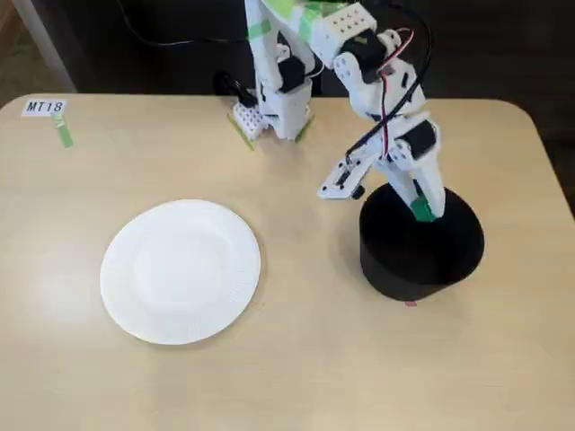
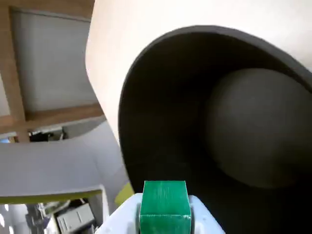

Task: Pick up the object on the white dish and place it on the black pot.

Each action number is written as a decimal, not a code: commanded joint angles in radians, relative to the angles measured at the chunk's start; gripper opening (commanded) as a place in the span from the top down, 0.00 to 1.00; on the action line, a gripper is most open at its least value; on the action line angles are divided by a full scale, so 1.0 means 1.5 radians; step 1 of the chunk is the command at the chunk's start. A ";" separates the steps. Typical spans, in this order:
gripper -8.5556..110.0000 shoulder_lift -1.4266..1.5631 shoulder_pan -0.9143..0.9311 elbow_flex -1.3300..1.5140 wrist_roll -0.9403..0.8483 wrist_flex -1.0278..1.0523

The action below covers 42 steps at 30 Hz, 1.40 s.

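Note:
My gripper [image 1: 420, 206] hangs over the open top of the black pot [image 1: 418, 260] at the right of the table and is shut on the tiny green cube [image 1: 422, 211]. In the wrist view the cube [image 2: 165, 204] sits between the white fingertips [image 2: 200, 214] at the bottom edge, just above the pot's dark inside [image 2: 195, 126], whose floor shows bare. The white dish [image 1: 121, 269] lies left of centre on the table, with nothing on it.
The arm's base [image 1: 274, 108] stands at the table's back edge. An "MT18" label [image 1: 45, 107] and a green tape strip [image 1: 63, 133] are at the back left corner. The table's right edge runs close past the pot.

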 commanded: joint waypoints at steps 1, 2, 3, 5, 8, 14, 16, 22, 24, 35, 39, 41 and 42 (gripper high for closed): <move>0.93 -0.005 0.009 -0.006 -0.011 -0.014; 0.93 -0.007 0.009 -0.006 -0.014 -0.014; 0.93 -0.008 0.009 -0.006 -0.020 -0.014; 0.86 -0.005 0.009 -0.006 -0.031 -0.008; 0.77 -0.002 0.010 -0.007 -0.035 -0.002; 0.72 -0.004 0.015 -0.014 -0.056 0.024; 0.79 0.000 0.018 -0.016 -0.058 0.030; 0.93 0.051 0.056 -0.103 -0.078 0.160; 0.93 0.088 0.092 -0.143 -0.078 0.224; 0.93 0.499 0.404 0.046 -0.003 0.408; 0.93 0.698 0.440 0.196 -0.004 0.435; 0.93 0.766 0.440 0.241 -0.006 0.461; 0.93 0.794 0.439 0.261 -0.008 0.476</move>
